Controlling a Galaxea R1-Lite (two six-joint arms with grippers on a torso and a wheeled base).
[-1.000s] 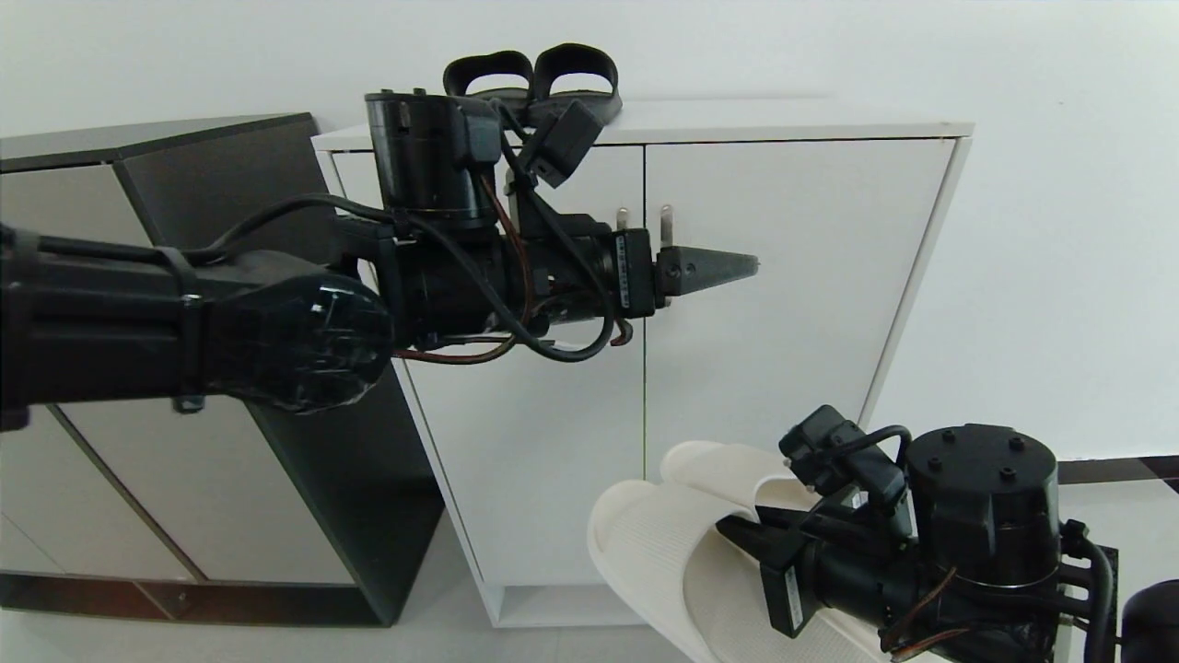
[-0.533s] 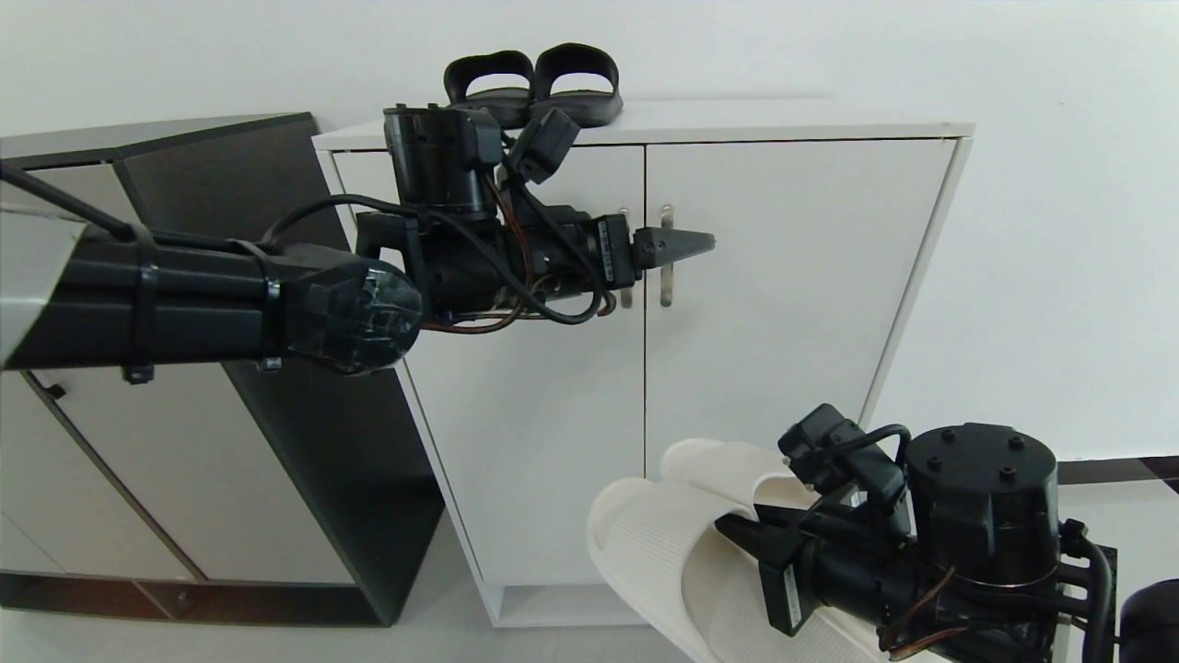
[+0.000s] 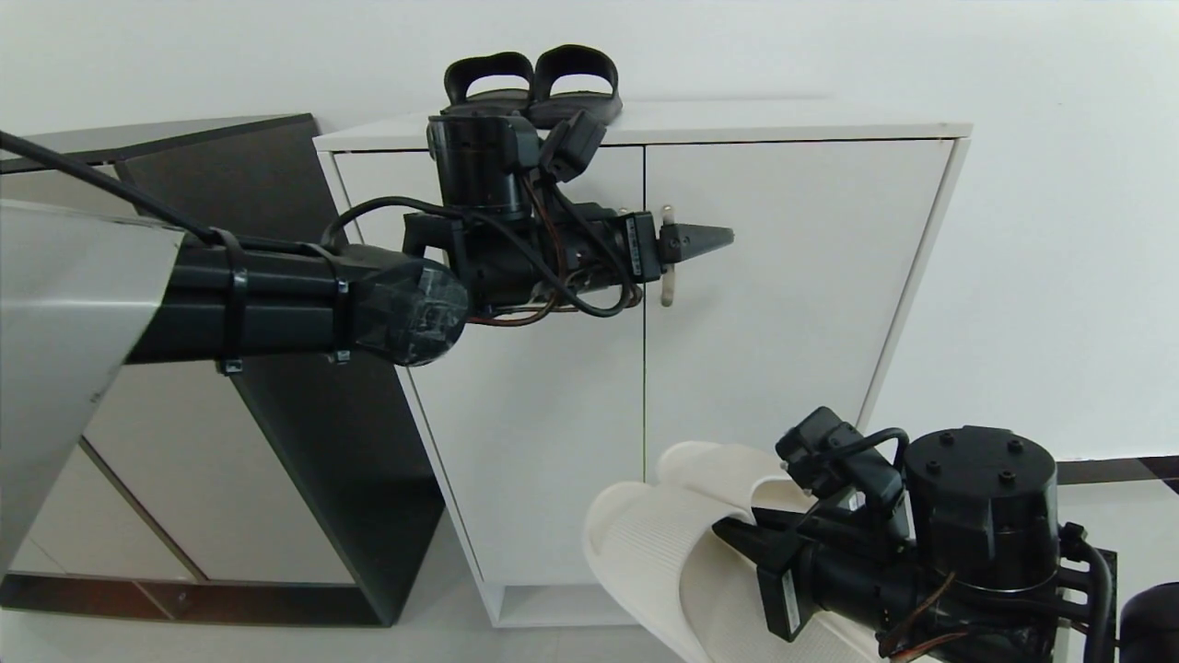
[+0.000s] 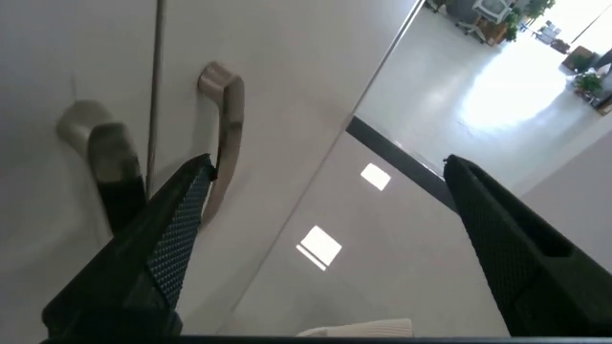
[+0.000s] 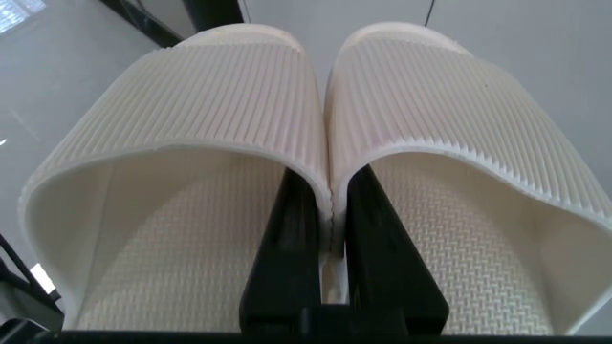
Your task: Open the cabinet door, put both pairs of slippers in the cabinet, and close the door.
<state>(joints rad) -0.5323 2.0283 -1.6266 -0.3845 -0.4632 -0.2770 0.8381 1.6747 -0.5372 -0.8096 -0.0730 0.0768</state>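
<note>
White slippers (image 3: 645, 552) — pinched in right hand (image 3: 729, 532) | left hand (image 3: 709, 241) wide — beside door handle (image 3: 665, 290)

No text, label, number or sign is legible anywhere here.

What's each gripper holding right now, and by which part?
Right gripper: the pair of white slippers, clamped by the touching inner sides of their two straps. Left gripper: nothing, open beside the cabinet door handle.

The cream slippers (image 5: 191, 115) look ribbed matt rubber, the white cabinet (image 3: 792, 276) smooth, matt, its handle (image 4: 228, 115) brushed metal.
</note>
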